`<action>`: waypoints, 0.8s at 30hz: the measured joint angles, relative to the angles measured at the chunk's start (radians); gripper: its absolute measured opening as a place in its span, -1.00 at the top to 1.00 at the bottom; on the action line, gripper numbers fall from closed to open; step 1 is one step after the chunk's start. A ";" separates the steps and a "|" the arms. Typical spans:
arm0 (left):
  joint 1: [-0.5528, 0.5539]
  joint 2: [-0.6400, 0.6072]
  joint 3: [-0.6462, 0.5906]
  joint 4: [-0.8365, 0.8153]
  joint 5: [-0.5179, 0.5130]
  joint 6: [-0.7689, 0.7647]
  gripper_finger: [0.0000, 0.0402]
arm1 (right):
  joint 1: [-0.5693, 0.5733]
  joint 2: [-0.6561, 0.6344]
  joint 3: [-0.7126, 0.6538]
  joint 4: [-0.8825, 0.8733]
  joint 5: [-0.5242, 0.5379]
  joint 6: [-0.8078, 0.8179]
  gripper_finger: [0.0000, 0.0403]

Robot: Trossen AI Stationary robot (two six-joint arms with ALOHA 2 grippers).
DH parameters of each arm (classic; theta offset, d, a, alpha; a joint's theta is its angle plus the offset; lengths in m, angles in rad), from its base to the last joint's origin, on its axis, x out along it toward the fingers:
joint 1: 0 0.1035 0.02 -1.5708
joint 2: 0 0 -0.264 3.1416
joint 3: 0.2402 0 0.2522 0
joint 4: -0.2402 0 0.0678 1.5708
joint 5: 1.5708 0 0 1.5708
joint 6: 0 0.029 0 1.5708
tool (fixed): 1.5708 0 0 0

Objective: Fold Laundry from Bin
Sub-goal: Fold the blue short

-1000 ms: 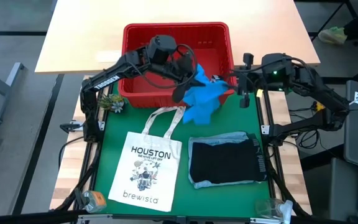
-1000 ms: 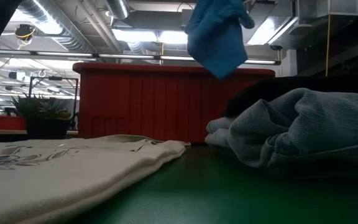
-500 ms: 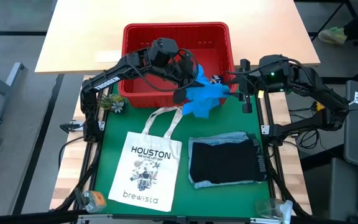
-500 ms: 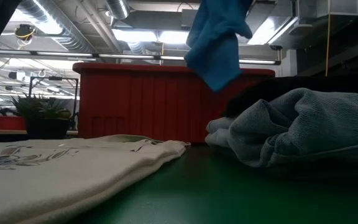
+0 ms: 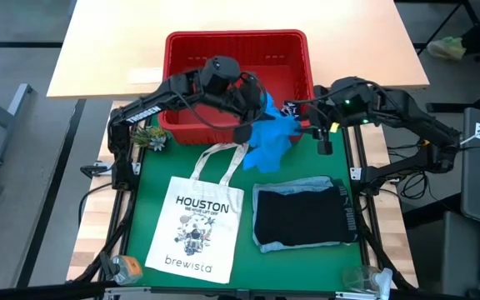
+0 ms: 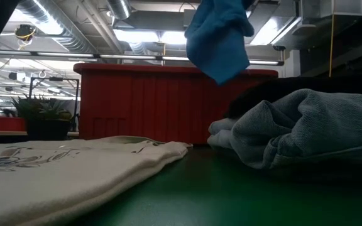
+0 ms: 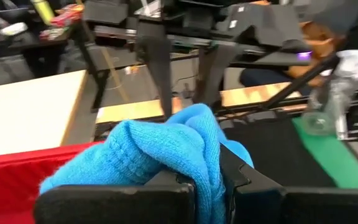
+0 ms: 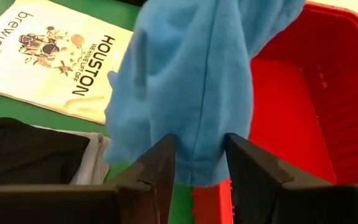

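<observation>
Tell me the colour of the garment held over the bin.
Bright blue garment, best seen in the right wrist view.

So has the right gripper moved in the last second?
Yes. In the high view the right gripper has moved down slightly, its fingers now around the blue garment.

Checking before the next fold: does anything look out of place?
Nothing is spilled or damaged. The bright blue garment hangs bunched in the air by the red bin, clamped in the left end effector; folded clothes lie tidy.
</observation>
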 joint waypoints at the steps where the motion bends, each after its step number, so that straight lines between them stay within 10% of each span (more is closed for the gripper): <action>1: -0.003 0.000 0.000 0.000 -0.024 0.000 0.95 | 0.000 0.003 0.000 0.002 0.000 0.000 0.29; 11: -0.021 0.000 0.000 0.000 -0.098 0.048 0.95 | 0.000 0.007 0.000 0.004 -0.008 -0.006 0.33; 19: -0.021 0.000 0.000 0.000 -0.097 0.048 0.95 | 0.000 0.007 0.000 0.004 -0.008 -0.008 0.92; 24: -0.021 0.000 0.000 0.000 -0.145 0.050 0.92 | 0.000 0.005 0.000 0.003 -0.007 -0.014 0.88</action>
